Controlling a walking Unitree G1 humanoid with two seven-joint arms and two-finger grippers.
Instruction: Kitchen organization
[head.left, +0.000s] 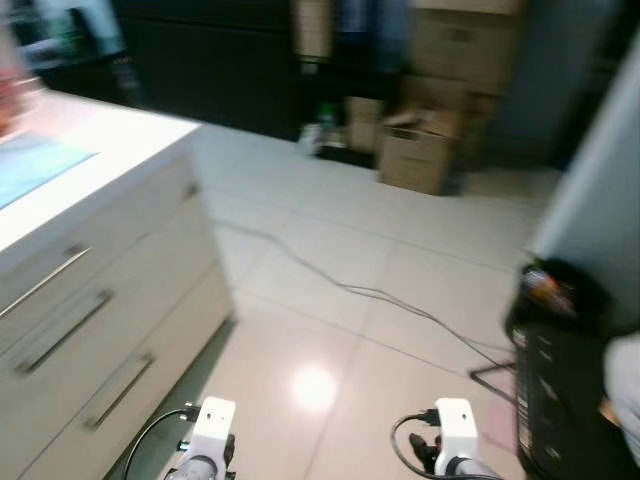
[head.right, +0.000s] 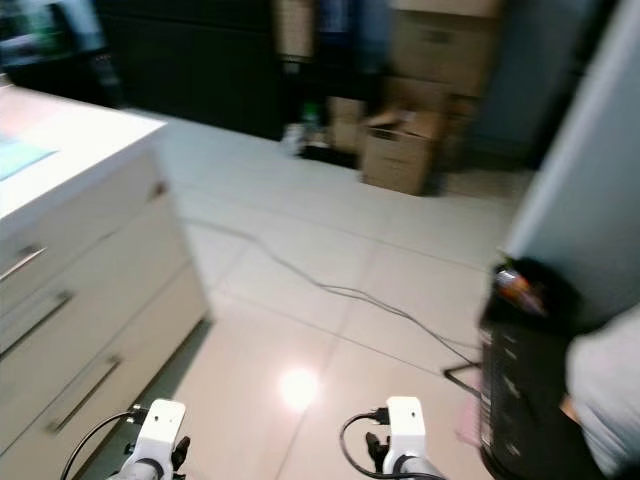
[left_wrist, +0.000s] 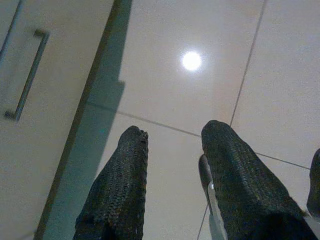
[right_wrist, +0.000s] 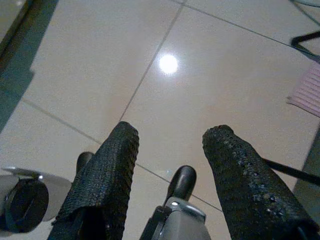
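Observation:
Both arms hang low over the tiled floor (head.left: 330, 300), their white wrists at the bottom of the head views. My left gripper (left_wrist: 172, 135) points down at the floor beside the cabinet base, its two black fingers apart with nothing between them. My right gripper (right_wrist: 170, 135) is open over bare tile too, empty. A white kitchen counter (head.left: 110, 150) with drawers (head.left: 90, 320) and metal handles stands at my left; a pale blue mat (head.left: 35, 165) lies on its top.
A thin cable (head.left: 370, 292) runs across the floor. A black appliance (head.left: 555, 370) stands at the right against a pale wall. Cardboard boxes (head.left: 420, 150) are stacked at the back by dark cabinets. A pink ribbed mat (right_wrist: 307, 90) lies near the right gripper.

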